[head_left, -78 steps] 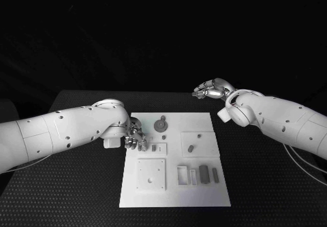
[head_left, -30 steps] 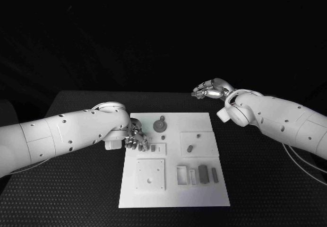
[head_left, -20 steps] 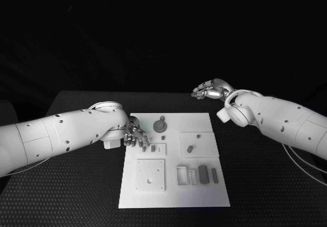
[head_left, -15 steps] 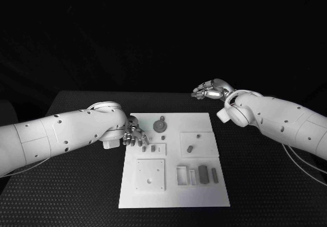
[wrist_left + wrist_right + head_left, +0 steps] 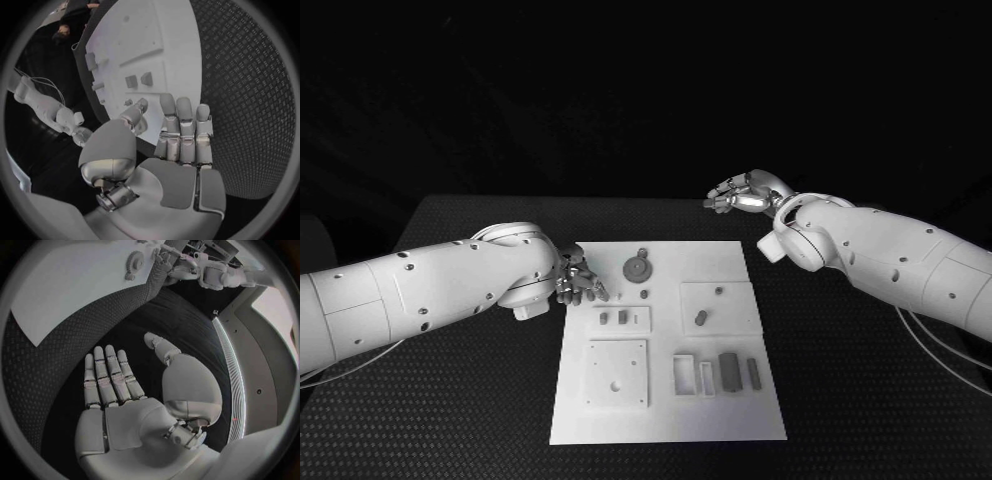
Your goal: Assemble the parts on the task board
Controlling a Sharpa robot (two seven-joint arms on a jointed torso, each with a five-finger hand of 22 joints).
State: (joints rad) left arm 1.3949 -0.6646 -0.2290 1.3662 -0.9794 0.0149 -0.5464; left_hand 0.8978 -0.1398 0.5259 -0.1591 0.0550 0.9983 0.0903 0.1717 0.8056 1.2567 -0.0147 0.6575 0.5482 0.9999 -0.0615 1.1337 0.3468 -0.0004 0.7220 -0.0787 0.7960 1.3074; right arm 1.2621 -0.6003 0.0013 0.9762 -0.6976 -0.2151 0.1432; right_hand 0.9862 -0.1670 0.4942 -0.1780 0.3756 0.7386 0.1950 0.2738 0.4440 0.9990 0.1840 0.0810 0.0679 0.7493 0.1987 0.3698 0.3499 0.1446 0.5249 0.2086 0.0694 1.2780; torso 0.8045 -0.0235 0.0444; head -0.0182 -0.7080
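White rectangular task board (image 5: 672, 400) lies mid-worktop (image 5: 459, 400), small grey parts (image 5: 730, 366) on it. I see my left hand (image 5: 578, 284) at the board's left edge, fingers (image 5: 185, 118) extended together, holding nothing; my right hand (image 5: 743, 192) hovers beyond the board's far right corner, fingers (image 5: 106, 371) straight, empty

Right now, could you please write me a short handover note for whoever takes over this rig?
Left hand: open, holding nothing, at the task board's left edge beside the small plate with two grey parts.
Right hand: open, holding nothing, over the black table beyond the board's far right corner.
The gear lies near the far edge; loose grey blocks lie near the white frame.
Done: cannot tell which parts are seated.
Left: assemble the loose parts.
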